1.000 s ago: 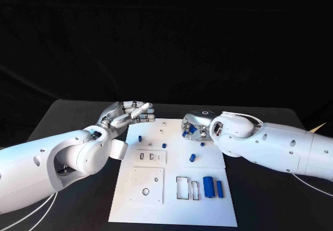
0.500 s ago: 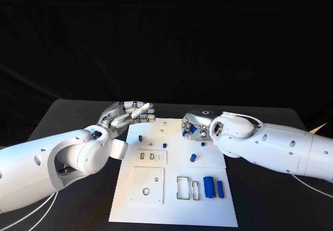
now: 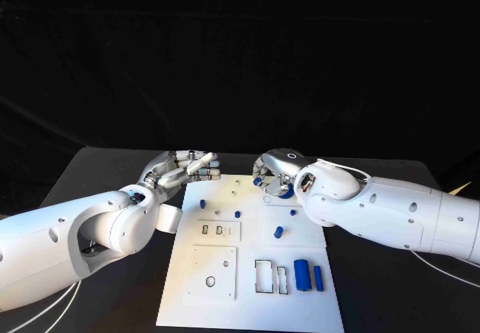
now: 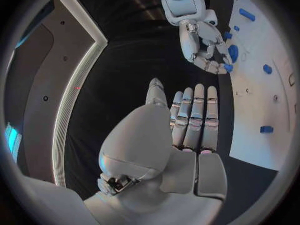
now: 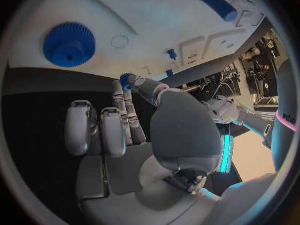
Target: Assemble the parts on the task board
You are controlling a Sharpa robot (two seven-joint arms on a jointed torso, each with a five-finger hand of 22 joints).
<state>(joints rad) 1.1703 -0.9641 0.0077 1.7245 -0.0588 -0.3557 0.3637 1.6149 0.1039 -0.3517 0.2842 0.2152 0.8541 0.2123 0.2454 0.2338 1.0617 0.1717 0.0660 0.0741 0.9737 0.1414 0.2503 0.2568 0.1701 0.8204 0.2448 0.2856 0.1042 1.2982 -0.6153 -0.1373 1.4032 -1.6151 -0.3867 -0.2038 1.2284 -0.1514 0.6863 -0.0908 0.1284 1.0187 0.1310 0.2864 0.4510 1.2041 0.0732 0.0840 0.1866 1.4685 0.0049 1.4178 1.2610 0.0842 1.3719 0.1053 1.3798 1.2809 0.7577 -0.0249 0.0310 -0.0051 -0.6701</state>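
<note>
Both hands have shifted since the earlier frame, the left barely and the right clearly.

Left hand point(image 3: 184, 168): now sits a touch lower and nearer the far left corner of the task board point(image 3: 250, 312), just off its edge over the black table point(image 3: 90, 173). In the left wrist view its fingers point(image 4: 199, 115) lie straight and pressed side by side, with nothing between them. It looks idle, on standby.

Board contents, left to right: standing pegs point(image 3: 202, 203) near the left edge, a short blue piece point(image 3: 278, 232) mid-board, and a long blue block point(image 3: 301, 272) with a thinner bar point(image 3: 318, 277) near the near right corner. Their small offset from the earlier frame matches a slight shift of the whole picture, so I read it as no real move.

Right hand point(image 3: 274, 175): has travelled leftward and toward the board's far edge. It now stands above the blue gear point(image 5: 69, 45), which rests on the board near that edge. In the right wrist view the thumb and one finger meet on a small blue part point(image 5: 127, 79), and two of the other fingers are curled in, apart from them. I read this as a pinch, though the part is tiny.

Judgement: the right hand is carrying the small part toward a seat at the far edge. Insertion is not yet done.
</note>
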